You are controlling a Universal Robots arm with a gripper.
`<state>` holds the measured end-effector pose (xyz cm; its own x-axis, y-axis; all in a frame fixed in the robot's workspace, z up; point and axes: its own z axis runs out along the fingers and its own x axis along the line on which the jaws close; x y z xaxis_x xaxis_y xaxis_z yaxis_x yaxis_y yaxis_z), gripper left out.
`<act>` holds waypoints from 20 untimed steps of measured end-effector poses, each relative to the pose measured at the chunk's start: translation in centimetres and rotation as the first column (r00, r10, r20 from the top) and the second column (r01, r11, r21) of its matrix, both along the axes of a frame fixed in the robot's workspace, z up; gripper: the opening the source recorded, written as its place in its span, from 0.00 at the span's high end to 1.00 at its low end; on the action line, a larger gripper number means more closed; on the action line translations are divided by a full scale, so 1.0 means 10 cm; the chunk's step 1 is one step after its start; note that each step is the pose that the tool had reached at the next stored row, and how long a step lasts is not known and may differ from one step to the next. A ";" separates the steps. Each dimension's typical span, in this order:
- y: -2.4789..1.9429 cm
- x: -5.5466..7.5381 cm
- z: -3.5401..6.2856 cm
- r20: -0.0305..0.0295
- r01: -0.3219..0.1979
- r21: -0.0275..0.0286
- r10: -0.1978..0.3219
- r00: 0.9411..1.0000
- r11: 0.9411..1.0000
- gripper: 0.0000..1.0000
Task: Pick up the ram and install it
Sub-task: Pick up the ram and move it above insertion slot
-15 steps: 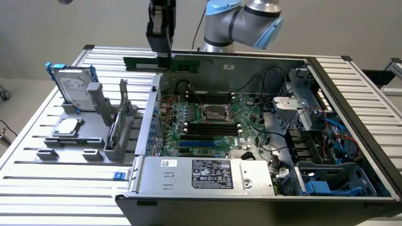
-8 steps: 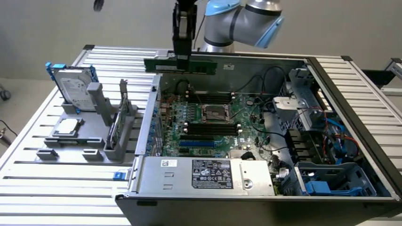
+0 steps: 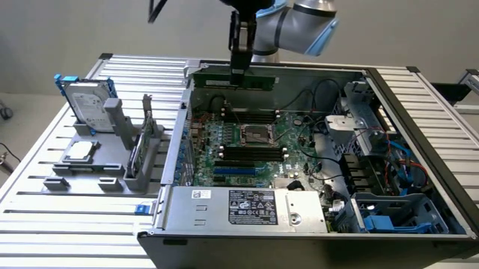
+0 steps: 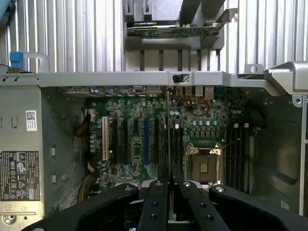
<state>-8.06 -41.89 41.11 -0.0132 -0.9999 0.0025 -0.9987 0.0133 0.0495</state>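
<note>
The black two-fingered tool [image 3: 239, 69] on the grey and blue arm is closed almost fully on the ram [image 3: 259, 82], a long, thin green circuit-board stick. It pinches the stick's upper edge, so the stick hangs lengthwise with its long edge level.

In the exterior view, the ram hangs over the inside of the open black computer case [image 3: 419, 106], at about twelve o'clock from the square processor socket [image 3: 253, 133] on the green motherboard [image 3: 299, 143]. It is clear of the board. The long black memory slots [image 3: 253, 152] lie at six o'clock and at twelve o'clock of that socket.

In the wrist view, the ram [image 4: 168, 139] shows edge-on as a thin line running out from between the tool [image 4: 169, 182] fingers, over the board.

At nine o'clock from the case, a grey plastic holder [image 3: 112, 168] sits on the slatted aluminium counter [image 3: 67, 224]. It carries a silver hard drive in a blue frame [image 3: 86, 106] standing upright and a small square silver processor chip [image 3: 81, 150] lying flat. A silver power supply box [image 3: 247, 207] fills the case's six o'clock edge.
</note>
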 end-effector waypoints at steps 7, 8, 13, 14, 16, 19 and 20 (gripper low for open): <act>0.099 0.23 -0.126 0.000 0.000 0.000 0.000 1.000 1.000 0.86; 0.110 0.26 -0.146 0.000 0.000 0.000 0.000 1.000 1.000 0.86; 0.147 0.38 -0.236 0.000 0.000 0.000 0.000 1.000 1.000 0.86; 0.153 0.40 -0.254 0.000 0.000 0.000 0.000 1.000 1.000 0.86; 0.162 0.43 -0.292 0.000 0.001 0.000 -0.001 1.000 1.000 0.86; 0.175 0.45 -0.346 0.000 0.003 0.000 -0.003 1.000 1.000 0.86; 0.180 0.46 -0.364 0.000 0.004 0.000 -0.004 1.000 1.000 0.86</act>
